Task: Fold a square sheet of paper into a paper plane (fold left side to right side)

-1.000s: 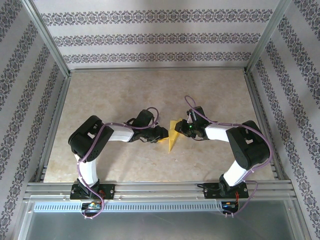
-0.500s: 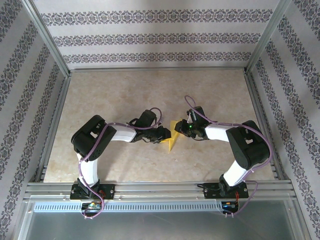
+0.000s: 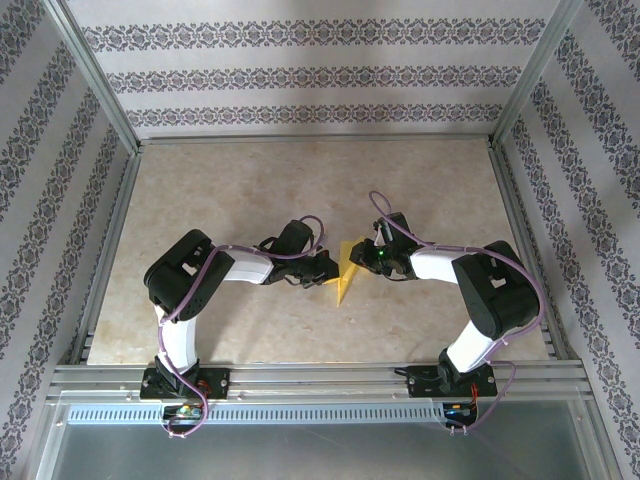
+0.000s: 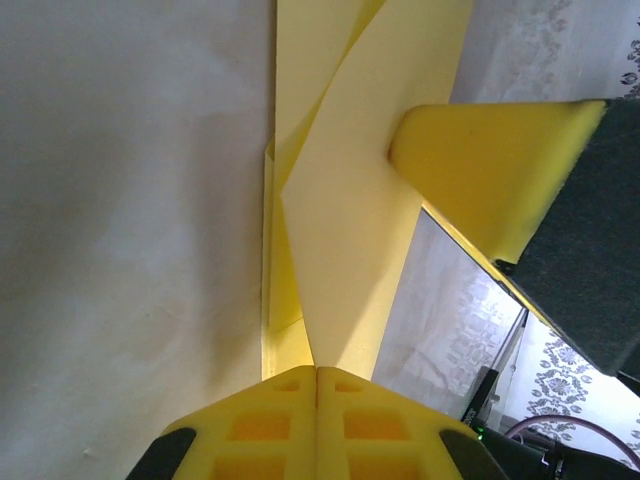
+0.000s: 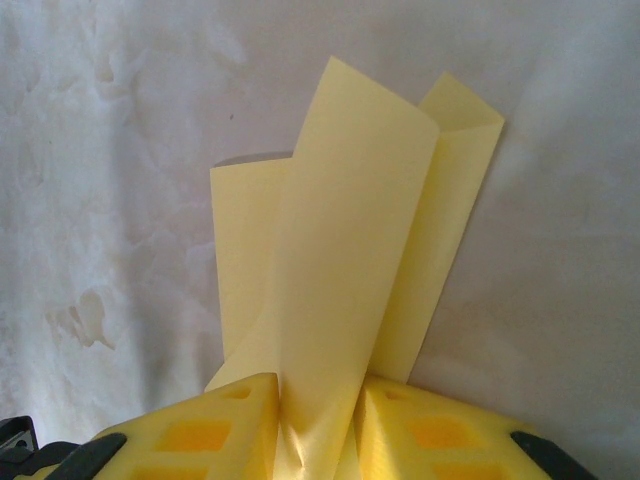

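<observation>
Yellow paper, folded into a narrow pointed shape, stands on the middle of the tabletop, between the two arms. The left claw is pressed closed on its near edge, and the right claw pinches the upright fold from the opposite side.

No text, label, brand, number or sign is legible. The paper is plain yellow and unmarked. The walls carry ornamental bands, not lettering, and the counter bears marbling alone.
</observation>
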`<state>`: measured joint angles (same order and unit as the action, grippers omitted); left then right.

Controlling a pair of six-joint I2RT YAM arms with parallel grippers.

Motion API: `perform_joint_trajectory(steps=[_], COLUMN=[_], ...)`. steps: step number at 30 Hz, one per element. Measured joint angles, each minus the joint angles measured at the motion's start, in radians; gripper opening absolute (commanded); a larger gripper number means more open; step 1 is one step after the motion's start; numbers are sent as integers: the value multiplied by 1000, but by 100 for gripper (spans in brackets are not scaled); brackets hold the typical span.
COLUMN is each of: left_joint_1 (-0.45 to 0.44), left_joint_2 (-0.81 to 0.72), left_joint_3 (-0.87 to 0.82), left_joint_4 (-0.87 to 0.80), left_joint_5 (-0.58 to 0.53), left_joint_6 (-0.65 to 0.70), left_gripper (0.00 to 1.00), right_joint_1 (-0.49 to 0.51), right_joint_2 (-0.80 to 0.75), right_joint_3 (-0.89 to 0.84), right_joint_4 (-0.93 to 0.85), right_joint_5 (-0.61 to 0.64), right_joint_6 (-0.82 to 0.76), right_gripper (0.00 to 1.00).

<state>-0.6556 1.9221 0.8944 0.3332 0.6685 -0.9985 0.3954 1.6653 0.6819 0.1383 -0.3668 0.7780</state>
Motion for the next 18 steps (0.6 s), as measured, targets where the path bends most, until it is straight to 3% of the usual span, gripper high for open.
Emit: perform_joint_trajectory(steps=[18], left_joint_1=[0], left_joint_2=[18], left_joint_3=[20], left_joint_4=[-35], left_joint_5=[-29], left_joint_6=[46], left_gripper=[0], right_joint_1=[0], right_joint_2=[0], right_joint_3=[0], right_joint_4=[0], right_joint_5=[0], right_joint_6=[-12], right_gripper=[31])
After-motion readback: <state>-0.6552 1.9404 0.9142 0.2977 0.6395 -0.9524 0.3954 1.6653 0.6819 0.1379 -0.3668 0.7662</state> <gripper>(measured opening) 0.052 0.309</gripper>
